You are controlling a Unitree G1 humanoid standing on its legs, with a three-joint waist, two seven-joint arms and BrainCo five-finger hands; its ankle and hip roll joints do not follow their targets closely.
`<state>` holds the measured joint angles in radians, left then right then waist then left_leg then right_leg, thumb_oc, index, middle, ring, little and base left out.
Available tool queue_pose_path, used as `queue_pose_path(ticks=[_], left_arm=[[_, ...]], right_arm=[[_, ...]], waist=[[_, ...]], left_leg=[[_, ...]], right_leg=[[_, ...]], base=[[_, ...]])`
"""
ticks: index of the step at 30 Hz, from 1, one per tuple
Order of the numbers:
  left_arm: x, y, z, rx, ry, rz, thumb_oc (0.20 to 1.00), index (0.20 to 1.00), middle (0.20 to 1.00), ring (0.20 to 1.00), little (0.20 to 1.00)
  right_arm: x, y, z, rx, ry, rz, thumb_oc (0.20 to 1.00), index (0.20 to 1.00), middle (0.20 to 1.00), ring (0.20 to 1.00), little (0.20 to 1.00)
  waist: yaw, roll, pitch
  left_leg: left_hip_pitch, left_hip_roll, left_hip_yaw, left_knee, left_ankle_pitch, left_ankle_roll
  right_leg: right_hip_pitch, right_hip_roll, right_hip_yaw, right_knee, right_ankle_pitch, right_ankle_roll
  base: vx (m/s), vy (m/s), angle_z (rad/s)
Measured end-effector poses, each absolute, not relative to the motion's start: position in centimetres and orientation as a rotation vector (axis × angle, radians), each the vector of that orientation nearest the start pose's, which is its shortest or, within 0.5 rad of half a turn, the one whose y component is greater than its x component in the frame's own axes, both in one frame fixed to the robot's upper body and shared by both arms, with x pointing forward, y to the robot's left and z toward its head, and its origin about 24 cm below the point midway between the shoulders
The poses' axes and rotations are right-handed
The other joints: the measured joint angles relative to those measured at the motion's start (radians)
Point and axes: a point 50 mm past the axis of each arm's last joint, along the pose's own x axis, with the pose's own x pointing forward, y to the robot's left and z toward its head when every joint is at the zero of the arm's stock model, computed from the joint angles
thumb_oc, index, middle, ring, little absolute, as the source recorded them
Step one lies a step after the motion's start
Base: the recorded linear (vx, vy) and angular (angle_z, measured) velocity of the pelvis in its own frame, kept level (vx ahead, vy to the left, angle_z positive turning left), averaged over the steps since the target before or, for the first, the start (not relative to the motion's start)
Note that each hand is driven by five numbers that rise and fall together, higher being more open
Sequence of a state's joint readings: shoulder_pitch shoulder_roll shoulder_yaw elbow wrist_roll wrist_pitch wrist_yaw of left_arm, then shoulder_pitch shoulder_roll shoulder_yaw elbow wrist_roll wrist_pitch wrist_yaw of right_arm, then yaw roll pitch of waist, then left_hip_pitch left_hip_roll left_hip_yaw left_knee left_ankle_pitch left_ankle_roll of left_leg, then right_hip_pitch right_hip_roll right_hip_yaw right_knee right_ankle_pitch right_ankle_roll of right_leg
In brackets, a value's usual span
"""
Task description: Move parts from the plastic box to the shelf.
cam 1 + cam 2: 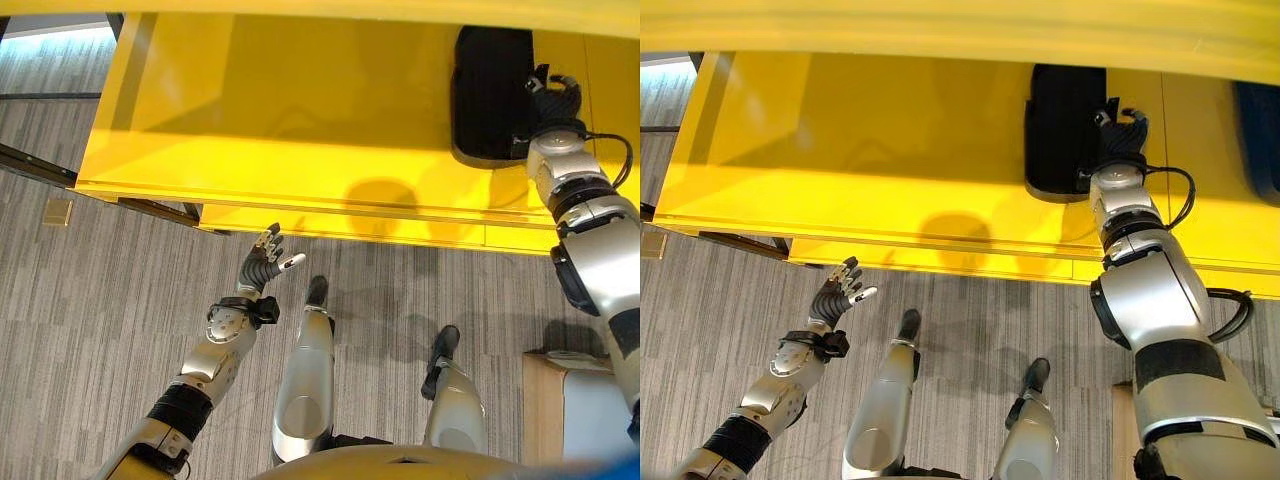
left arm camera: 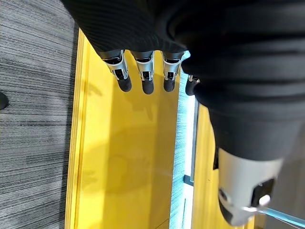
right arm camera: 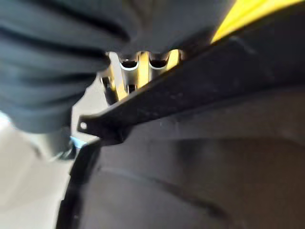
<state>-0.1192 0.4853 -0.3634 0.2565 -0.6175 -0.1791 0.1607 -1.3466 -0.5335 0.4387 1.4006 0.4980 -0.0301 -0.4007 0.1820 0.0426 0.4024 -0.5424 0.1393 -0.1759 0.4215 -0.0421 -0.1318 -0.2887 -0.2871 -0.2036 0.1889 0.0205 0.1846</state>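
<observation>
right hand [image 1: 1118, 135] on black part [image 1: 1065, 125], yellow shelf [image 1: 890, 140], grey carpet [image 1: 100, 300]

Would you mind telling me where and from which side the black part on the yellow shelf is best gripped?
Probably by its near right edge, coming from the shelf's open front. The black part lies flat on the yellow shelf, and the right hand is already at that edge; its fingers are hidden there.

Glossy smooth yellow shelf [image 1: 300, 120], matt black plastic part [image 1: 1065, 120], ribbed grey carpet [image 1: 100, 290].
</observation>
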Motion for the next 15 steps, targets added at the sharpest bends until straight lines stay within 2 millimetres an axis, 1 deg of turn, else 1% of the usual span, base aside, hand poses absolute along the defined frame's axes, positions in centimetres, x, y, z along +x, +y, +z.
queue_pose_path(ticks=[5, 7, 9, 11, 15], left_arm=[[26.5, 19.1, 2.0, -0.076, 0.116, -0.044, 1.000, 1.000, 1.000, 1.000, 1.000], [26.5, 19.1, 2.0, -0.076, 0.115, -0.044, 1.000, 1.000, 1.000, 1.000, 1.000], [26.5, 19.1, 2.0, -0.076, 0.115, -0.043, 1.000, 1.000, 1.000, 1.000, 1.000], [26.6, 19.1, 2.1, -0.076, 0.113, -0.044, 1.000, 1.000, 1.000, 1.000, 1.000], [26.7, 19.1, 2.2, -0.076, 0.107, -0.043, 1.000, 1.000, 1.000, 1.000, 1.000]], right_arm=[[41.6, -25.6, 23.9, -0.254, -0.077, -0.578, 1.000, 1.000, 1.000, 1.000, 1.000], [41.5, -25.8, 24.8, -0.261, -0.109, -0.581, 1.000, 1.000, 1.000, 1.000, 1.000], [41.4, -26.1, 25.1, -0.262, -0.120, -0.589, 1.000, 1.000, 1.000, 1.000, 1.000], [41.4, -25.9, 25.8, -0.273, -0.142, -0.593, 1.000, 1.000, 1.000, 1.000, 1.000], [41.4, -25.8, 26.1, -0.281, -0.158, -0.600, 1.000, 1.000, 1.000, 1.000, 1.000]], waist=[[0.000, 0.000, 0.000], [0.000, 0.001, 0.000], [0.000, 0.001, 0.000], [-0.006, 0.001, -0.001], [-0.007, 0.001, -0.001]], left_leg=[[0.000, 0.000, 0.000, 0.000, 0.000, 0.000], [0.000, 0.000, 0.000, -0.001, 0.000, 0.000], [0.000, 0.000, 0.000, 0.000, 0.000, 0.000], [0.000, 0.000, 0.000, 0.000, 0.000, 0.000], [0.000, 0.000, 0.000, 0.002, 0.000, 0.000]], right_leg=[[0.000, 0.000, 0.000, 0.000, -0.001, -0.001], [0.000, 0.000, 0.000, 0.000, -0.001, -0.001], [0.000, 0.000, 0.000, 0.000, -0.001, -0.001], [0.000, 0.000, 0.000, 0.000, -0.001, -0.001], [0.000, 0.000, 0.000, 0.001, 0.000, -0.001]], base=[[0.00, 0.000, 0.00], [0.00, 0.000, 0.00], [0.00, 0.000, 0.00], [0.00, 0.000, 0.00], [0.00, 0.000, 0.00]])
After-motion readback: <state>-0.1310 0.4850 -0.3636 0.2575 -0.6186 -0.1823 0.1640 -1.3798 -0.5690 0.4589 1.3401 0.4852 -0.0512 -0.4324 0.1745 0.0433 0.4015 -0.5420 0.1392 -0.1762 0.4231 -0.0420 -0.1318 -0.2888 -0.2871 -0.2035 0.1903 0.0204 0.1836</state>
